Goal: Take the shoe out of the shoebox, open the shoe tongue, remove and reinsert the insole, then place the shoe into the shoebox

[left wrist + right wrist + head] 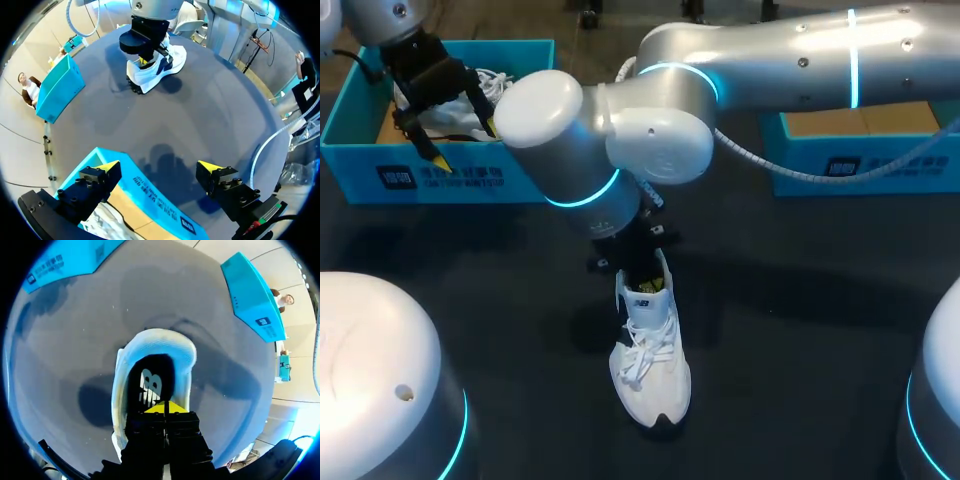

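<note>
White shoe (650, 365), logo (151, 387) inside; blue shoebox (360, 150) bears printed label (398, 177).

Dark tabletop (800, 330); near its far right edge, an open blue box (890, 180), brown inside.

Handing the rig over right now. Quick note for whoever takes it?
Left pincer: open, empty, over the shoebox edge.
Right pincer: shut, tip at the shoe opening; I cannot tell whether it pinches anything.
Shoe: upright mid-table, out of the box, laced. Insole lies inside it.
Done: shoe taken out.
Left: likely tongue, insole out and back in (no sign either way), then shoe into the shoebox.
</note>
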Available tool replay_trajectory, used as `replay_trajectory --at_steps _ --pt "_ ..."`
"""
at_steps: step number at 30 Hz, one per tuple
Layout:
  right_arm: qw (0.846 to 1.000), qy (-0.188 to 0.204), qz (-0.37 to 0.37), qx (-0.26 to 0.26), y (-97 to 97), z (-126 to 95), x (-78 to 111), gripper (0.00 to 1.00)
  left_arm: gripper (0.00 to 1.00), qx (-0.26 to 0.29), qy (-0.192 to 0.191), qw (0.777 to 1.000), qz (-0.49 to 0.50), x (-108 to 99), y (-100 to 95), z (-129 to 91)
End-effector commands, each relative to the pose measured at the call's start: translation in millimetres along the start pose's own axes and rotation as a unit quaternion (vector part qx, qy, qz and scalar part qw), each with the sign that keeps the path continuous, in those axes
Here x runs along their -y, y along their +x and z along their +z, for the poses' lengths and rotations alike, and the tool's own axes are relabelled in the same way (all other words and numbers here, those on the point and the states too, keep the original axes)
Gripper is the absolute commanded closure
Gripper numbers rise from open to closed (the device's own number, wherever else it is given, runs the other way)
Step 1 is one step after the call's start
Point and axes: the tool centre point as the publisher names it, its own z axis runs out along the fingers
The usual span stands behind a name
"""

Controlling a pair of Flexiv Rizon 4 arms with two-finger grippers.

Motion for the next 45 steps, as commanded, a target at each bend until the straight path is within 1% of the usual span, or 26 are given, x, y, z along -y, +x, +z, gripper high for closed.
replay_trajectory --at_steps 1,5,8,14,18,20,23,24,28,33,36,38,45 --pt "1.0 0.003 -0.004 -0.022 -7.4 13 -5.4 1.0 0.0 -0.002 -0.001 1.0 0.0 -1 -0.5 0" --pt "0.999 0.013 -0.008 -0.034 -4.8 25 -10.0 1.0 0.0 -0.002 -0.001 1.0 0.0 -1 -0.5 0" --pt "0.999 0.02 -0.008 -0.036 -0.8 33 -9.6 1.0 0.0 -0.002 -0.001 1.0 0.0 -1 -0.5 0" --pt "0.998 0.039 -0.008 -0.039 6.9 39 -6.0 1.0 0.0 -0.002 -0.001 1.0 0.0 -1 -0.5 0" --pt "0.997 0.052 -0.011 -0.062 11.4 44 -3.8 1.0 0.0 -0.002 -0.001 1.0 0.0 -1 -0.5 0" --pt "0.995 0.055 -0.01 -0.077 13.2 45 -2.1 1.0 0.0 -0.002 -0.001 1.0 0.0 -1 -0.5 0" --pt "0.995 0.054 -0.01 -0.086 17.4 38 1.4 1.0 0.0 -0.002 -0.001 1.0 0.0 -1 -0.5 0" --pt "0.995 0.047 -0.011 -0.089 18.7 32 2.5 1.0 0.0 -0.002 -0.001 1.0 0.0 -1 -0.5 0" --pt "0.995 0.039 -0.003 -0.09 18.2 14 1.7 1.0 0.0 -0.002 -0.001 1.0 0.0 -1 -0.5 0" --pt "0.994 0.031 0.002 -0.101 20.2 3 -2.5 1.0 0.0 -0.002 -0.001 1.0 0.0 -1 -0.5 0" --pt "0.993 0.033 -0.003 -0.111 25.7 7 -5.8 1.0 0.0 -0.002 -0.001 1.0 0.0 -1 -0.5 0" --pt "0.992 0.04 -0.011 -0.12 30.5 16 -9.5 1.0 0.0 -0.002 -0.001 1.0 0.0 -1 -0.5 0" --pt "0.989 0.057 -0.011 -0.135 34.0 32 -12.1 1.0 0.0 -0.002 -0.001 1.0 0.0 -1 -0.5 0"
